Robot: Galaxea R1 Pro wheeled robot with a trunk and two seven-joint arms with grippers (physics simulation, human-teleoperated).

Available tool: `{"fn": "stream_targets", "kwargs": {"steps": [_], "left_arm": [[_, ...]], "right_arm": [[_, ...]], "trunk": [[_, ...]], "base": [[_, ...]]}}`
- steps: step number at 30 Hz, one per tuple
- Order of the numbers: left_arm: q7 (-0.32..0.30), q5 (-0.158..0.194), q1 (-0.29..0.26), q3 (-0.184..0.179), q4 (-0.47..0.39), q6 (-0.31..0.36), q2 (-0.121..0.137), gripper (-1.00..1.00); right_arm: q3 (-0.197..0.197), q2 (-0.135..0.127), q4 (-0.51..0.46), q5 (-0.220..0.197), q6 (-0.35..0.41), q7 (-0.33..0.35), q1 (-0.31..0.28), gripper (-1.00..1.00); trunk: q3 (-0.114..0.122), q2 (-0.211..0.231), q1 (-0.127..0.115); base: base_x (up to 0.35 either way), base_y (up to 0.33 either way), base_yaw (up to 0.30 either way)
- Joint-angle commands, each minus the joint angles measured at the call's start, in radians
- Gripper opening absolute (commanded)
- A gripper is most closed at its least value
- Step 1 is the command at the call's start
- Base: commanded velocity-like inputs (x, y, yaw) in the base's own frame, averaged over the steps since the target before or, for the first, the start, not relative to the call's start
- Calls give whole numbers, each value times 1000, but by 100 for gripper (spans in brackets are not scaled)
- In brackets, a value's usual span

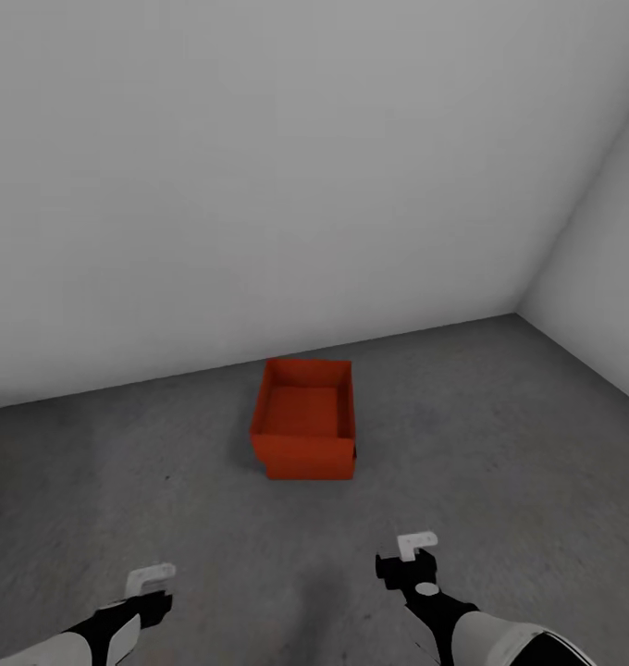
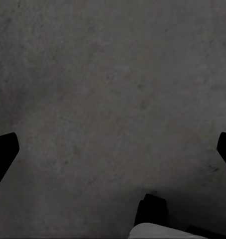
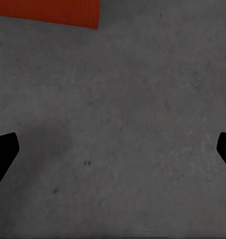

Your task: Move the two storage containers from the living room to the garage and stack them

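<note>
Two orange-red storage containers, stacked one on the other, sit on the grey concrete floor in the head view, near the pale grey wall and close to a corner of the garage. The upper one stands upright with its open side up, and it looks empty inside. Both arms hang low at the near edge of the picture. The left pincer and the right pincer are well apart from the containers, and neither one holds anything. The second container is already in the stack.

In the left wrist view, the fingertips sit at the far edges, so the left pincer is spread wide over bare floor.

In the right wrist view, the right pincer is spread wide too, with one fingertip at each side edge. A strip of one container peeks in at the edge, apart from the fingers.

What could go wrong? I think the robot could roll or turn and bump this stack, so it slides or tips away from its spot. The upper container could then shift on these thin walls and slip off, or drop inside at a tilt. Going slow and keeping clear of the stack would help.
</note>
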Motion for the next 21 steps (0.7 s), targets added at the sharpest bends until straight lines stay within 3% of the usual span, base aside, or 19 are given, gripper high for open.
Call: {"fn": "stream_targets", "kwargs": {"steps": [1,15,17,18,21], "left_arm": [[2,7,2,5,0,0,0,100],[3,8,7,6,2,0,-1,100],[2,8,17,6,2,0,-2,100],[2,7,40,6,2,0,-4,100],[-1,7,69,6,2,0,-6,100]], "right_arm": [[9,1,3,-8,-6,-1,-1,100],[9,1,3,-6,-5,0,0,100],[12,-31,3,-4,23,1,38,100],[14,-73,3,-5,57,4,116,100],[13,-87,4,-10,67,3,140,100]], "trunk": [[-1,-1,0],[-1,-1,0],[-1,-1,0],[-1,-1,0],[-1,-1,0]], "base": [[0,0,0],[0,0,0],[0,0,0],[0,0,0],[0,0,0]]}}
